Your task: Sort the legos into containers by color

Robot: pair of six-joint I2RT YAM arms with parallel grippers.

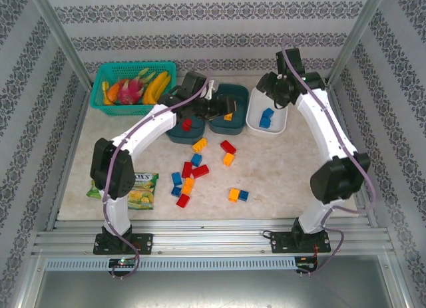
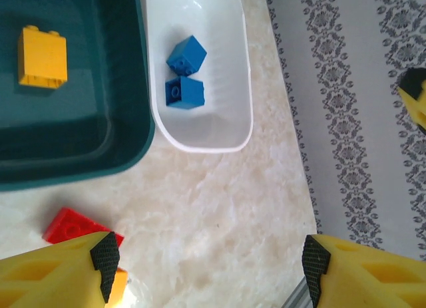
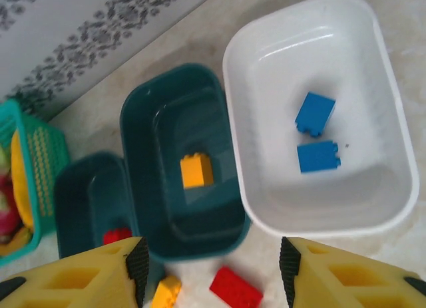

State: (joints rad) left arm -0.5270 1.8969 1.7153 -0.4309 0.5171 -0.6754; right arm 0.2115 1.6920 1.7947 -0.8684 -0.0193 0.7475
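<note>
Left gripper (image 1: pixel 214 108) above the left teal tub (image 1: pixel 178 132) and the middle teal tub (image 1: pixel 241 102), jaws spread wide, nothing between the black pads (image 2: pixel 104 256). Fingers cut off by the lower edge of the left wrist view; seen from overhead, dark and hard to separate from the tubs below.

Left teal tub partly covered by the left arm (image 1: pixel 143 132), one red brick (image 1: pixel 187 124) inside, half hidden behind a yellow finger in the right wrist view. Close against it on the right, middle teal tub with a single orange-yellow brick (image 3: pixel 196 170) on its floor. Just beside that, white tub (image 3: pixel 393 122) holding two blue bricks (image 3: pixel 314 113), close together; whether touching, unclear.

Right gripper (image 1: pixel 278 96) over the white tub, jaws moderately apart and empty, fingers cropped at the bottom of the right wrist view.

Loose legos (image 1: pixel 190 169) scattered on the table (image 1: pixel 299 161) nearer the arm bases than the tubs, red, orange-yellow and blue. Several abutting, so exact count unsure. One red piece partly hidden behind a finger in the left wrist view.
</note>
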